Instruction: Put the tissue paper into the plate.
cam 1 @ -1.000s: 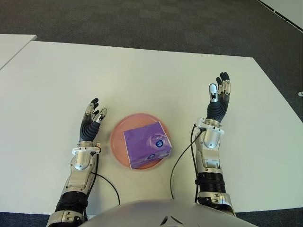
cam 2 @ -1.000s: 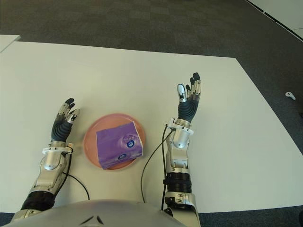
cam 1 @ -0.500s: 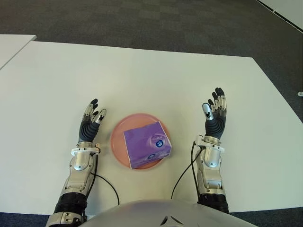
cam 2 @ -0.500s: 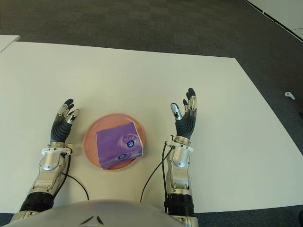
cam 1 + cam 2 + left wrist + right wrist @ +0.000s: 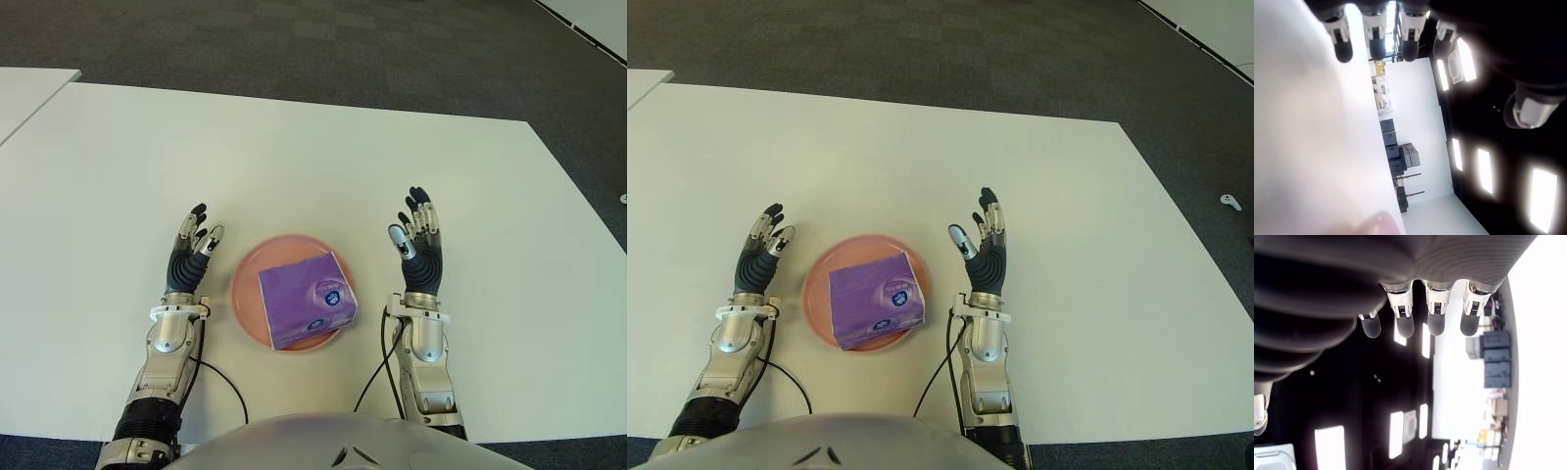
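A purple tissue pack [image 5: 306, 299] lies in the pink plate [image 5: 245, 284] near the table's front edge, slightly overhanging the plate's right rim. My left hand [image 5: 191, 247] shows just left of the plate, fingers spread and holding nothing. To the right of the plate my right hand [image 5: 417, 240] stands with its fingers straight and spread, also holding nothing. Both wrist views show straight fingers [image 5: 1435, 316] with nothing between them.
The white table [image 5: 313, 157] stretches far ahead and to both sides. Dark carpet lies beyond its far edge. Another white table corner [image 5: 29, 88] shows at the far left. Black cables [image 5: 220, 377] trail from both wrists near my body.
My right hand has drawn back toward me and to the left, coming closer to the plate. The left hand and the tissue pack have stayed where they were.
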